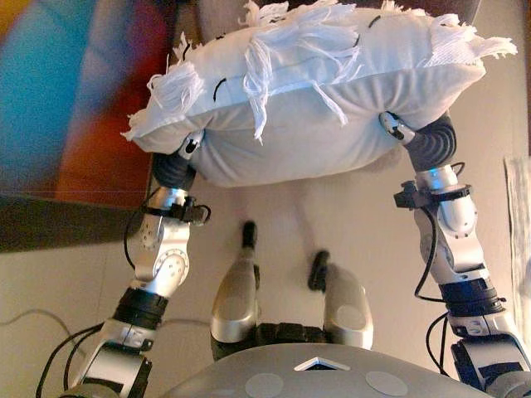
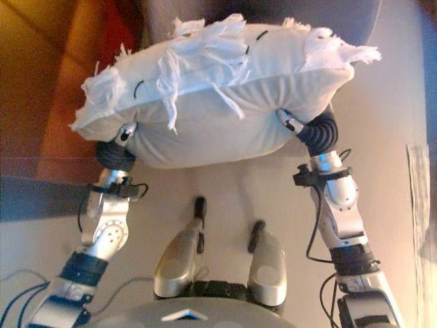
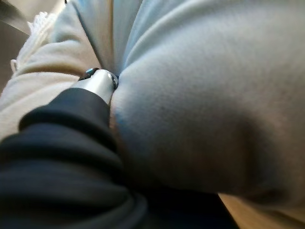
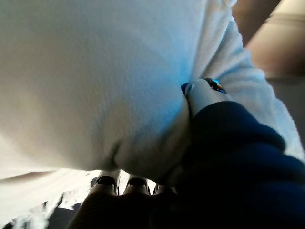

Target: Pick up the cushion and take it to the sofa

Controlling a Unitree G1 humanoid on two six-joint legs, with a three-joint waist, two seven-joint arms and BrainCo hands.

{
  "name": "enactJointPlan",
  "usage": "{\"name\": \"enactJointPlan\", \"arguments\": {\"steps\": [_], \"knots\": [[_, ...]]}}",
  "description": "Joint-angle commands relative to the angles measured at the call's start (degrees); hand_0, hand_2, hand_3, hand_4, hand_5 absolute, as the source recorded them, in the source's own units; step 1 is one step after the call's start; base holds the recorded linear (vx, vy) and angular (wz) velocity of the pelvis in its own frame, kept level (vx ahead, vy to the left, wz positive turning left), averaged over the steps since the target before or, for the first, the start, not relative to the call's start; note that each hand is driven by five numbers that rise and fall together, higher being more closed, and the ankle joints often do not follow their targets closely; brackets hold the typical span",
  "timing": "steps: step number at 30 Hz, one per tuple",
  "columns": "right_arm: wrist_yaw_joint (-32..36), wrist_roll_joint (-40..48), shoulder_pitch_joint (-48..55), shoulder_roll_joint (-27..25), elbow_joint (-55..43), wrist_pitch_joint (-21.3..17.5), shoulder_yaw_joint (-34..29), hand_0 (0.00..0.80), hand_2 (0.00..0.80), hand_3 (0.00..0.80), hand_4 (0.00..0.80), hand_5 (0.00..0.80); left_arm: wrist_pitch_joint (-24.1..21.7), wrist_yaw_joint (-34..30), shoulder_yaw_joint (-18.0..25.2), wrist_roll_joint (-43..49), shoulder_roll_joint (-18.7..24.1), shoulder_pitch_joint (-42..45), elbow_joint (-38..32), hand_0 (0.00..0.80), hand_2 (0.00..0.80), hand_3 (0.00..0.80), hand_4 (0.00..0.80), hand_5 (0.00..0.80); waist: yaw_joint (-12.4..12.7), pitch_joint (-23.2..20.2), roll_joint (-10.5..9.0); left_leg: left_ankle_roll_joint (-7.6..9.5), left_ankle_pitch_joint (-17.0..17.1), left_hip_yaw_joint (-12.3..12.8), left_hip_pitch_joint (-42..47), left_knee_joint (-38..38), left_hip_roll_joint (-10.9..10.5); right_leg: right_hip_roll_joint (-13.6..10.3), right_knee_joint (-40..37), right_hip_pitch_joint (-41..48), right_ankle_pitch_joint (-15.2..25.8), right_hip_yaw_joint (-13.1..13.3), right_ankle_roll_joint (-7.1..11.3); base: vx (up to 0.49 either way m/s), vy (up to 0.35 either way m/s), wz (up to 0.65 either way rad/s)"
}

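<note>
A white fringed cushion (image 1: 307,91) rides across the upper middle of the frame, held clear of the pale floor (image 1: 365,215) between the robot's two hands. The left hand (image 1: 189,148) grips its lower left edge and the right hand (image 1: 398,126) its lower right edge, thumbs pressed into the fabric and fingers tucked underneath; in each wrist view the cloth dimples deeply round the thumb, so both hands are clenched on the cushion. It looks light and very soft: the filling bulges and sags between the grips, and the tassels along the top hang loose. Holding it at opposite ends, low on the body instead of by the fringe, seems the safest purchase, as a one-sided hold would likely let it fold. An orange-red and blue panel, probably a screen (image 2: 65,102), fills the upper left.
</note>
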Motion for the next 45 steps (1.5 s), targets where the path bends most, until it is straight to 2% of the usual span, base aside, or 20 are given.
{"name": "enactJointPlan", "arguments": {"steps": [1, 6, 12, 16, 18, 20, 21, 23, 24, 28, 29, 32, 35, 36, 38, 39, 41, 42, 43, 45], "knots": [[3.18, -2.11, -3.57, 3.11, -8.3, -7.7, 4.38, 0.8, 0.8, 0.8, 0.8, 0.8, -6.48, -1.94, -2.3, 5.89, -1.15, -4.54, -8.58, 0.8, 0.8, 0.8, 0.8, 0.8, 0.12, -10.93, -4.34, 1.52, -8.01, 3.39, 8.33, -0.59, -0.6, 1.25, -15.85, 8.32, 9.62, 1.14, 1.2, 0.12, -0.035, 0.24], [2.4, -2.43, -2.57, 3.44, -13.17, -6.12, 2.31, 0.8, 0.8, 0.8, 0.8, 0.8, -5.07, -1.01, -0.45, 6.0, -0.95, -4.11, -12.33, 0.8, 0.8, 0.8, 0.8, 0.8, 0.11, -14.22, -4.19, 1.31, -8.26, 3.67, 12.31, -3.4, 0.24, 2.21, -17.82, 12.64, 8.72, 1.02, 0.77, 0.107, -0.06, 0.08], [0.31, -2.45, -0.29, 4.16, -14.41, -5.58, 1.91, 0.8, 0.8, 0.8, 0.8, 0.8, -3.15, -0.72, 1.16, 5.91, -0.66, -2.1, -13.42, 0.8, 0.8, 0.8, 0.8, 0.8, 0.39, -14.55, -4.73, 0.66, -8.71, 3.48, 13.68, -2.27, 0.98, 2.95, -18.15, 14.0, 8.19, 0.84, -0.08, 0.019, -0.097, 0.07], [-0.3, -2.75, -0.35, 3.52, -14.34, -7.51, 2.53, 0.8, 0.8, 0.8, 0.8, 0.8, -6.26, 1.42, 2.75, 8.55, 0.07, 0.16, -14.93, 0.8, 0.8, 0.8, 0.8, 0.8, 0.53, -12.44, -5.99, 0.05, -11.33, 4.58, 10.8, 8.55, 1.01, 2.32, -16.64, 13.04, 8.58, 1.18, -1.4, -0.022, -0.1, -0.14], [-1.06, -4.18, -1.03, 3.02, -14.61, -8.96, 3.35, 0.8, 0.8, 0.8, 0.8, 0.8, -7.58, 2.67, 3.72, 9.04, 0.28, 0.58, -15.52, 0.8, 0.8, 0.8, 0.8, 0.8, 1.05, -10.28, -6.79, -0.04, -9.01, 3.94, 6.32, 18.06, 1.25, 2.12, -15.56, 12.88, 8.75, 1.84, -2.3, -0.022, -0.121, -0.38], [-1.62, -4.88, -1.75, 2.7, -14.96, -9.56, 4.17, 0.8, 0.8, 0.8, 0.8, 0.8, -8.22, 2.9, 4.36, 9.0, 0.34, 0.64, -15.79, 0.8, 0.8, 0.8, 0.8, 0.8, 1.56, -8.85, -7.05, 0.6, -8.44, 3.64, 3.51, 23.07, 1.04, 2.1, -14.4, 12.8, 8.39, 2.31, -2.8, 0.01, -0.114, -0.49], [-2.59, -5.9, -2.49, 2.78, -14.89, -9.34, 4.71, 0.8, 0.8, 0.8, 0.8, 0.8, -8.23, 2.4, 4.81, 8.73, 0.13, 0.63, -15.76, 0.8, 0.8, 0.8, 0.8, 0.8, 1.82, -8.26, -6.85, 0.95, -8.54, 4.33, 2.81, 23.7, 0.78, 2.27, -13.55, 13.01, 7.84, 2.48, -2.9, 0.072, -0.066, -0.36], [-3.98, -7.55, -3.99, 3.31, -14.96, -8.35, 5.97, 0.8, 0.8, 0.8, 0.8, 0.8, -8.3, 2.26, 5.06, 9.04, -0.15, 0.53, -15.94, 0.8, 0.8, 0.8, 0.8, 0.8, 2.99, -7.71, -5.54, 1.15, -7.6, 3.2, 1.97, 19.74, -0.99, 3.33, -12.37, 13.69, 6.49, 3.12, -2.56, 0.173, 0.013, 0.03], [-4.48, -8.2, -4.81, 3.63, -15.04, -7.58, 6.88, 0.8, 0.8, 0.8, 0.8, 0.8, -8.33, 2.59, 4.95, 9.09, -0.17, 0.57, -16.11, 0.8, 0.8, 0.8, 0.8, 0.8, 3.79, -7.63, -4.5, 0.97, -6.1, 2.34, 1.74, 16.48, -1.49, 4.21, -11.74, 14.26, 5.39, 3.64, -2.45, 0.264, 0.047, 0.02], [-6.21, -10.0, -5.79, 4.2, -14.7, -5.91, 9.04, 0.8, 0.8, 0.8, 0.8, 0.8, -7.46, 3.84, 3.72, 9.72, -0.5, 0.14, -15.73, 0.8, 0.8, 0.8, 0.8, 0.8, 5.88, -8.05, -2.35, -0.81, 1.33, 1.57, 0.68, 5.01, -0.01, 6.14, -12.47, 18.78, 2.49, 5.74, -2.44, 0.421, 0.083, -0.17], [-6.17, -9.69, -5.47, 4.36, -14.64, -5.39, 9.32, 0.8, 0.8, 0.8, 0.8, 0.8, -7.23, 4.19, 3.45, 9.53, -0.61, 0.38, -15.55, 0.8, 0.8, 0.8, 0.8, 0.8, 6.69, -8.39, -1.83, -1.34, 3.9, 0.32, -0.22, 1.98, 0.37, 6.53, -12.46, 20.42, 1.33, 6.86, -2.46, 0.528, 0.118, -0.31], [-5.53, -9.4, -4.27, 4.35, -15.03, -4.42, 9.81, 0.8, 0.8, 0.8, 0.8, 0.8, -7.38, 2.75, 3.58, 8.61, -0.75, 2.0, -15.69, 0.8, 0.8, 0.8, 0.8, 0.8, 8.2, -8.49, -1.23, -2.27, 7.82, -3.13, -1.71, -1.73, 1.72, 6.5, -10.57, 22.64, -1.83, 9.55, -2.69, 0.551, 0.149, -0.32], [-4.95, -8.64, -3.7, 3.68, -15.25, -4.63, 10.29, 0.8, 0.8, 0.8, 0.8, 0.8, -8.01, 3.05, 4.13, 8.66, -0.86, 3.24, -16.31, 0.8, 0.8, 0.8, 0.8, 0.8, 9.28, -8.12, -0.5, -3.14, 8.55, -5.53, -4.13, -2.84, 4.17, 5.62, -6.85, 23.46, -5.5, 11.45, -2.79, 0.571, 0.188, 0.01], [-4.86, -8.51, -3.68, 3.57, -15.25, -4.77, 10.37, 0.8, 0.8, 0.8, 0.8, 0.8, -8.24, 3.21, 4.18, 8.78, -0.87, 3.29, -16.27, 0.8, 0.8, 0.8, 0.8, 0.8, 9.43, -8.05, -0.42, -3.33, 8.64, -5.74, -4.56, -3.04, 4.62, 5.41, -6.26, 23.6, -6.15, 11.64, -2.74, 0.666, 0.239, 0.06], [-4.61, -7.57, -4.1, 2.72, -15.16, -5.55, 10.21, 0.8, 0.8, 0.8, 0.8, 0.8, -8.56, 2.9, 4.73, 8.18, -0.76, 3.08, -15.97, 0.8, 0.8, 0.8, 0.8, 0.8, 10.0, -7.94, -0.24, -3.73, 8.17, -5.78, -5.76, -3.0, 5.71, 3.42, -3.07, 24.95, -8.88, 12.12, -1.72, 0.692, 0.287, -0.31], [-4.76, -7.17, -4.62, 2.27, -14.86, -6.1, 10.21, 0.8, 0.8, 0.8, 0.8, 0.8, -8.59, 2.78, 4.89, 8.06, -0.64, 2.62, -15.9, 0.8, 0.8, 0.8, 0.8, 0.8, 10.12, -8.12, -0.56, -3.4, 5.88, -4.88, -5.29, -2.51, 5.48, 1.46, -1.89, 25.68, -8.66, 11.7, -0.37, 0.61, 0.313, -0.46], [-4.78, -6.71, -4.45, 2.27, -14.13, -7.16, 9.87, 0.8, 0.8, 0.8, 0.8, 0.8, -7.49, 3.29, 5.39, 7.79, 0.06, 2.28, -16.14, 0.8, 0.8, 0.8, 0.8, 0.8, 10.44, -9.11, -1.34, -2.58, 4.19, -3.62, -4.39, -1.11, 4.6, -1.86, 1.33, 27.29, -5.55, 10.47, 2.45, 0.582, 0.336, -0.71], [-4.47, -5.11, -3.79, 2.22, -14.12, -6.98, 9.25, 0.8, 0.8, 0.8, 0.8, 0.8, -6.1, 4.32, 5.62, 7.1, 0.39, 2.12, -16.21, 0.8, 0.8, 0.8, 0.8, 0.8, 10.37, -9.76, -2.05, -1.23, 2.38, -2.91, -4.55, 1.5, 3.41, -3.43, 3.25, 27.97, -2.58, 10.28, 4.11, 0.54, 0.311, -0.64], [-3.89, -3.81, -2.09, 2.52, -14.83, -6.6, 8.39, 0.8, 0.8, 0.8, 0.8, 0.8, -4.75, 4.29, 5.7, 6.16, 0.4, 1.54, -15.69, 0.8, 0.8, 0.8, 0.8, 0.8, 10.39, -11.05, -3.31, 0.53, 0.4, -1.75, -5.48, 4.9, 1.54, -5.07, 4.62, 28.89, 2.9, 9.93, 5.66, 0.5, 0.272, -0.31], [-3.13, -5.2, 0.56, 3.63, -15.65, -7.65, 7.79, 0.8, 0.8, 0.8, 0.8, 0.8, -4.47, 4.22, 5.01, 9.58, 0.27, 1.19, -15.86, 0.8, 0.8, 0.8, 0.8, 0.8, 10.64, -12.94, -4.6, 3.13, -2.01, -1.23, -5.88, 7.34, -1.37, -7.05, 9.24, 27.4, 12.64, 10.04, 5.96, 0.513, 0.262, -0.05]]}}
